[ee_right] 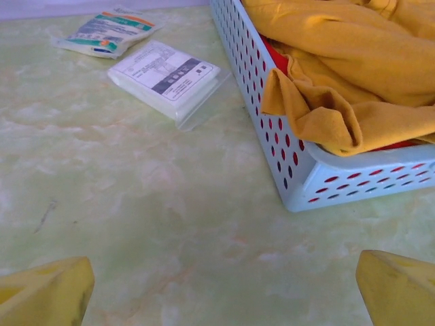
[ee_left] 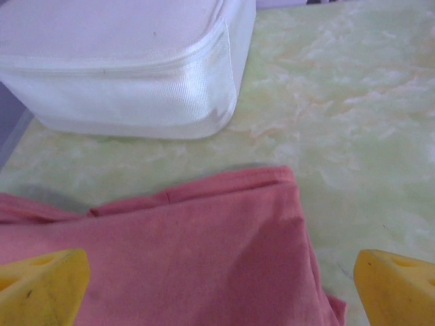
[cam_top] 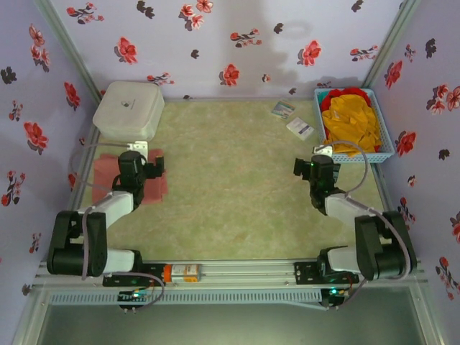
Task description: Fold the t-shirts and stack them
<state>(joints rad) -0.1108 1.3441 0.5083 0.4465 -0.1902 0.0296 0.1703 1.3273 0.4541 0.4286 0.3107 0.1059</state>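
The salmon-pink t-shirt [cam_top: 106, 175] lies flat at the left edge of the green marbled bench [cam_top: 230, 172], partly under the left arm, which covers its middle in the top view. The left hand [cam_top: 155, 167] hangs over the shirt's right-hand part with its yellow fingertips [ee_left: 41, 288] spread wide and nothing between them; they do not touch the cloth. In the left wrist view a seamed edge of the shirt runs across the frame. Beyond that edge is a strip of bare bench, then the white box [ee_left: 122, 75], which stands in the far left corner close to the shirt but apart from it. On the other side, the right hand [cam_top: 300, 167] hovers over bare bench, its fingers [ee_right: 397, 288] likewise well apart and gripping nothing. Ahead of it and to the right stands a blue basket [ee_right: 272, 109] with perforated walls, set against the right wall. A crumpled mustard t-shirt [ee_right: 353, 54] fills most of the basket and droops over its near rim, and a red t-shirt [ee_right: 274, 60] shows beneath it and at the far end. Two flat packets lie on the bench just left of the basket. The printed clear packet [ee_right: 166, 76] is the nearer one, and the green-striped packet [ee_right: 109, 30] is by the back wall. Floral paper covers the walls [cam_top: 215, 43] around the bench.
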